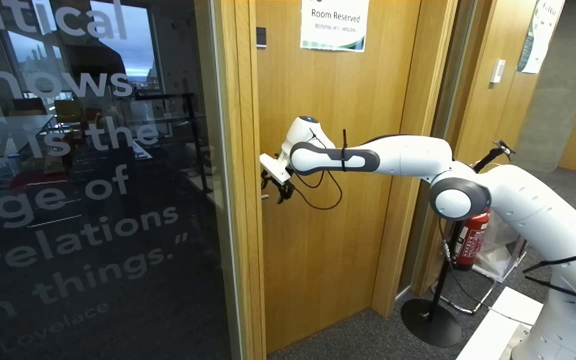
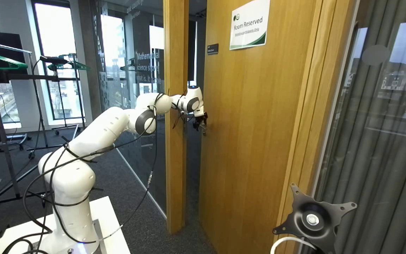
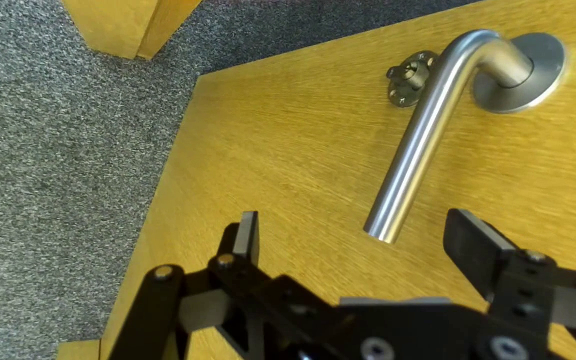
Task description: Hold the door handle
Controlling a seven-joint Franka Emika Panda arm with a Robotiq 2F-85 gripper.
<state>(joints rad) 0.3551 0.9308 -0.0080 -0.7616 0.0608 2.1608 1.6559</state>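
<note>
The door handle (image 3: 422, 145) gleams, a silvery bar bent out from its circular plate (image 3: 549, 60) on the door (image 2: 245, 141), well past the nearest edge of the white desk (image 2: 101, 209)! The gripper (image 3: 353, 227) has its fingers (image 3: 246, 237) wide apart, gaps showing either side of the bar's free end.

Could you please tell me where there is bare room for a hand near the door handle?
In the wrist view, bare door panel shows between the door handle and the carpet. It looks crowded at the handle's free end, framed by the open gripper, and near the handle's base, beside the lock.
</note>
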